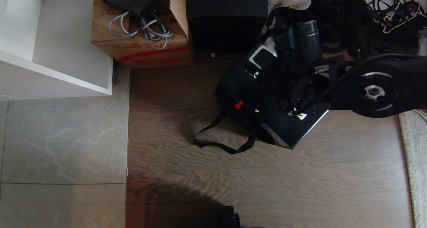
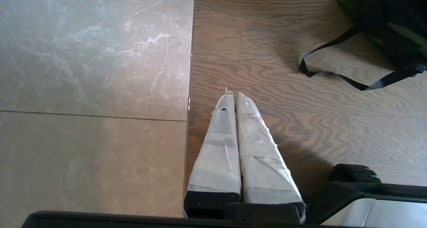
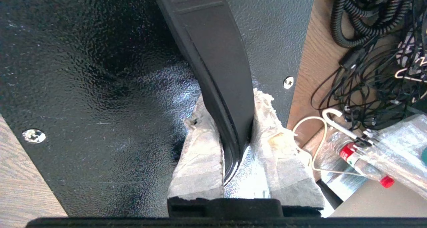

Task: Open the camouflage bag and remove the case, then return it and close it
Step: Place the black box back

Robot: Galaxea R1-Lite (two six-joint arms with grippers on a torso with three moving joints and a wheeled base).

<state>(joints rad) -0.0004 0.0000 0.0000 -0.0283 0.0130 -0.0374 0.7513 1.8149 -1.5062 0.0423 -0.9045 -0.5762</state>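
Case, black with a red spot, was held over the camouflage bag near the cardboard box, the right tool clamped on its black handle. The left tool hung idle above the floor, fingers pressed together, near the camouflage bag and its strap.

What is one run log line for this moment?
right gripper: shut on case handle | case: above camouflage bag | left gripper: shut, idle over floor

Right hand clamped; left hand closed, parked.
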